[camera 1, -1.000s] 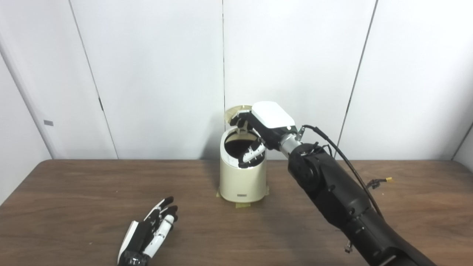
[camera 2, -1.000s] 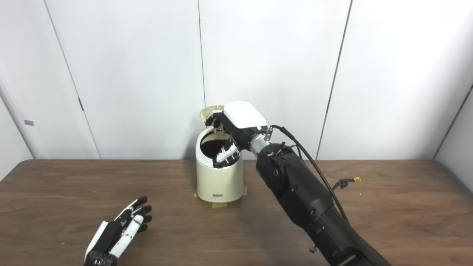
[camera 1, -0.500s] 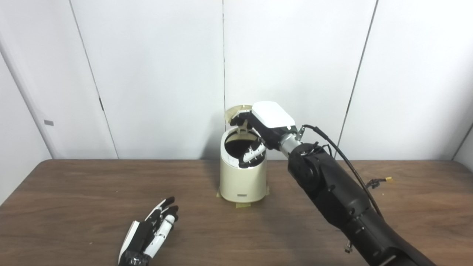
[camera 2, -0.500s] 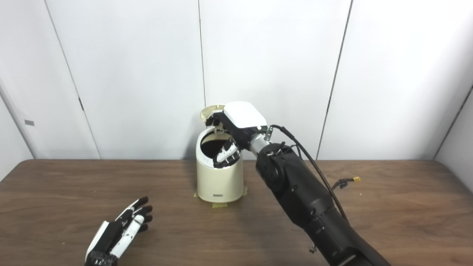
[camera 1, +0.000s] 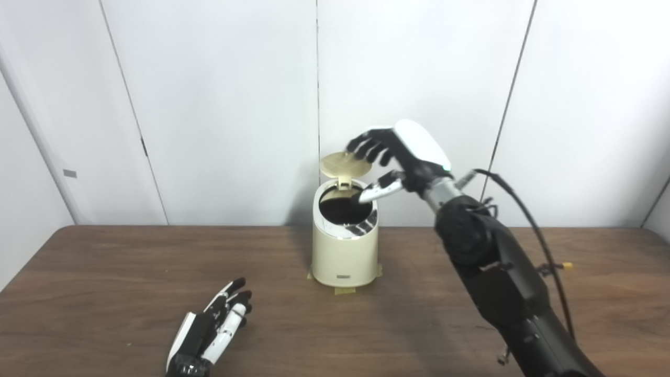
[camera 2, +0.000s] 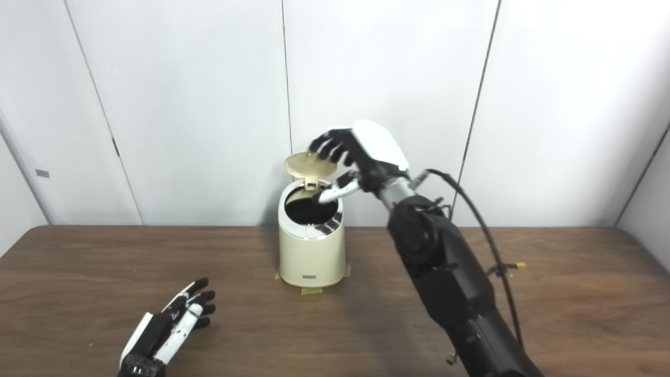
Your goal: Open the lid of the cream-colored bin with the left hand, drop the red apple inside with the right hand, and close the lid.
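Note:
The cream-colored bin point(camera 1: 344, 251) stands at the back middle of the table, its dark mouth showing. Its round lid point(camera 1: 345, 164) is hinged up at the rear and stands open behind the opening. My right hand point(camera 1: 397, 157) is raised above and to the right of the bin with its fingers curled, the fingertips over the lid's right edge; it holds nothing. My left hand point(camera 1: 212, 331) is held open above the table at the front left, well away from the bin. No red apple is visible anywhere.
Tape strips point(camera 1: 341, 289) mark the bin's base on the brown table point(camera 1: 104, 283). White wall panels point(camera 1: 220, 104) stand right behind the bin. A black cable point(camera 1: 523, 209) with a yellow connector loops beside my right forearm.
My right hand has lifted out of the bin's mouth, moved up and right, and closed its fingers a little. The lid has stayed open. The left hand has stayed in place.

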